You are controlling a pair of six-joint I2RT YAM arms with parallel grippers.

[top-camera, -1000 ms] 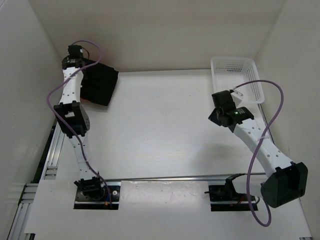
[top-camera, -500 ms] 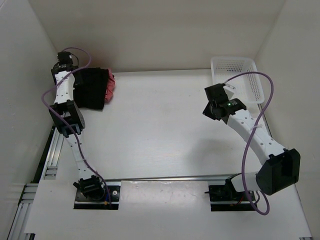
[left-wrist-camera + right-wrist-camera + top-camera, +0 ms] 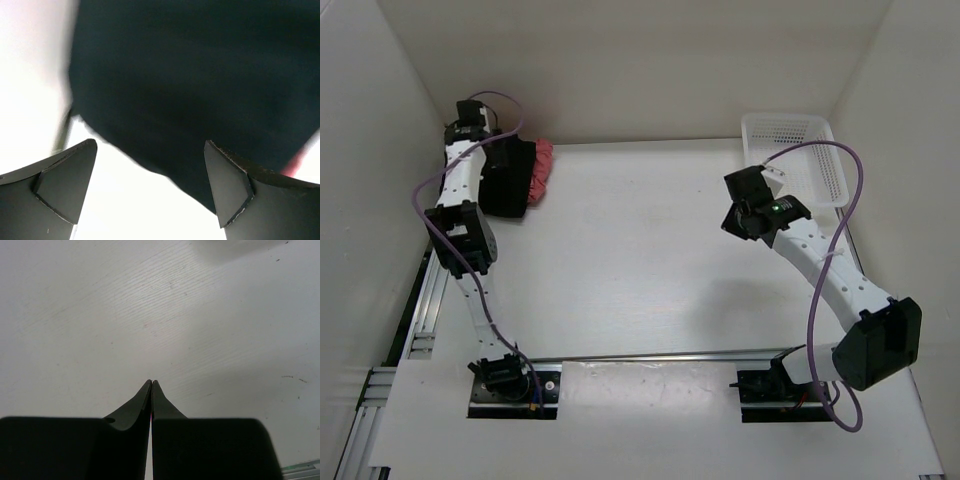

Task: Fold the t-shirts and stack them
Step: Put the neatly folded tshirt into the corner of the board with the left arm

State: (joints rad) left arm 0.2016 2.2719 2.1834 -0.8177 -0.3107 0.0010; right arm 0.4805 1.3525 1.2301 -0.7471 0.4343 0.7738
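Black cloth, the folded black shirt (image 3: 506, 180), lies at the far left corner of the table (image 3: 640, 260) in the top view. A pink shirt (image 3: 543, 167) shows along its right edge, touching it; whether the pink one runs underneath cannot be told from here. The left arm (image 3: 460, 190) reaches along the left wall, with its wrist above the far left part of the black shirt. The right arm (image 3: 820, 270) is bent over the right half of the table, its wrist near the white basket (image 3: 810, 150) but clear of it. The basket stands at the far right corner, well apart from the shirts. In the left wrist view, the left gripper (image 3: 150, 145) has its jaws spread wide with nothing between them. It hangs well above the near edge of the black shirt, which fills the upper part of the view; the picture is blurred. A thin strip of pink shows at the right border, and bare table lies below. In the right wrist view, the right gripper (image 3: 151, 382) has its fingers pressed together tip to tip, holding nothing, over bare white table.
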